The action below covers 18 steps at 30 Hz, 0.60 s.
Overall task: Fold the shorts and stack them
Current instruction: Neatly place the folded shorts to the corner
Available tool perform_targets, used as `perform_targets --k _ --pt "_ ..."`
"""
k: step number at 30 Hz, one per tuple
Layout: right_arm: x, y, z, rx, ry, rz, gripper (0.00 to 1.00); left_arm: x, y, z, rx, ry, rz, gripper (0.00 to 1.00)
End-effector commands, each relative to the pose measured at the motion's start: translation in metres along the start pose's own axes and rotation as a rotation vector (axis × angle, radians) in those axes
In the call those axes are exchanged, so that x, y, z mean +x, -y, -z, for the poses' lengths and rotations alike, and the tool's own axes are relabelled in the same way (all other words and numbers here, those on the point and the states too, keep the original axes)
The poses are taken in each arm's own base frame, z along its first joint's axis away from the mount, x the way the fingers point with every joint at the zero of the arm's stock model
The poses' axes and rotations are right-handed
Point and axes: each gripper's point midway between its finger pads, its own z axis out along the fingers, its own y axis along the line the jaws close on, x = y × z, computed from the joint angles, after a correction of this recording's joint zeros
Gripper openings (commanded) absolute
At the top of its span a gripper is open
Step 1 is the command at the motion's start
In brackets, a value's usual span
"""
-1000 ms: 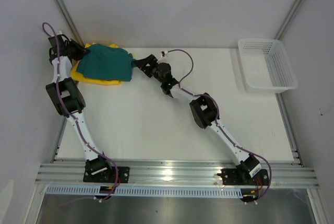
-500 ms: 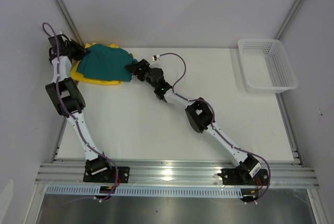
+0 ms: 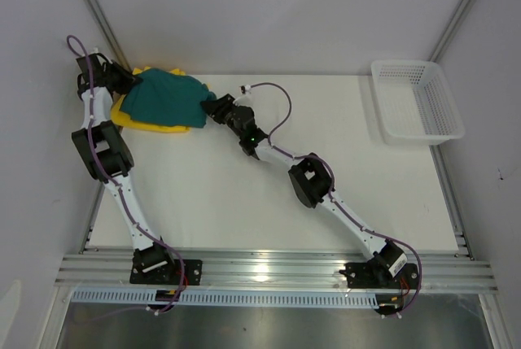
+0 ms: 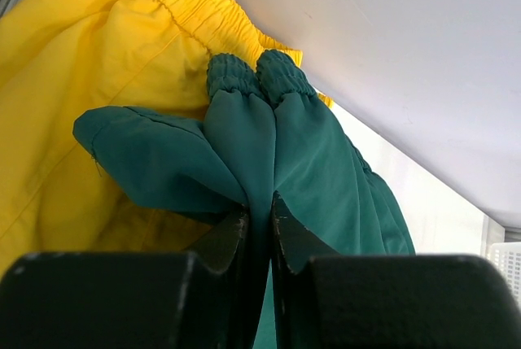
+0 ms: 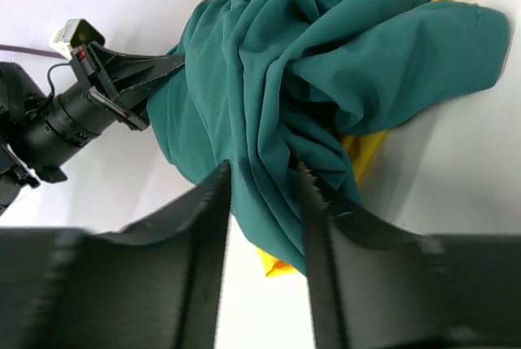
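- Teal shorts (image 3: 167, 98) lie bunched atop the yellow shorts (image 3: 151, 124), far-left on the counter (image 3: 244, 202).
- Left jaws are clamped on a teal fold, likely anchoring it.
- Right jaws straddle the opposite edge, narrowly apart; grip unclear.

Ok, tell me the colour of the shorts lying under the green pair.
Bright yellow shorts, seen best in the left wrist view, beneath the teal shorts.

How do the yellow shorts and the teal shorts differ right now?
The teal shorts lie bunched on top; the yellow shorts lie flatter underneath. The left gripper pinches the teal shorts, not the yellow shorts. Both have gathered elastic waistbands.
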Motion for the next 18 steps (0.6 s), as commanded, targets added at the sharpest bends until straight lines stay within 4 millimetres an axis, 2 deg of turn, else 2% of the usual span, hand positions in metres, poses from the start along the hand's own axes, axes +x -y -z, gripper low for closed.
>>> perform_targets --k 1,3,5,6,7,10,15,18 --pt "-0.012 -0.017 -0.004 -0.047 0.076 0.016 0.35 -0.021 0.045 0.027 0.077 0.038 -0.013 0.14" --pt "-0.012 -0.015 -0.004 -0.044 0.080 0.016 0.28 -0.021 0.049 0.027 0.086 0.035 -0.017 0.14" --pt "-0.013 -0.018 -0.004 -0.053 0.086 0.022 0.29 -0.020 0.051 0.027 0.094 0.029 -0.022 0.14" --pt "-0.013 -0.019 -0.004 -0.054 0.087 0.027 0.33 -0.020 0.051 0.028 0.094 0.029 -0.023 0.14" --pt "-0.013 -0.019 -0.004 -0.052 0.088 0.025 0.50 -0.020 0.052 0.028 0.096 0.028 -0.023 0.14" --pt "-0.011 -0.015 -0.004 -0.044 0.090 0.022 0.66 -0.018 0.053 0.027 0.098 0.025 -0.026 0.14" --pt "-0.002 -0.005 -0.002 -0.029 0.096 0.002 0.66 -0.014 0.056 0.027 0.102 0.009 -0.031 0.14" --pt "0.005 -0.004 -0.001 -0.027 0.092 0.006 0.58 -0.011 0.054 0.027 0.098 -0.001 -0.028 0.14"
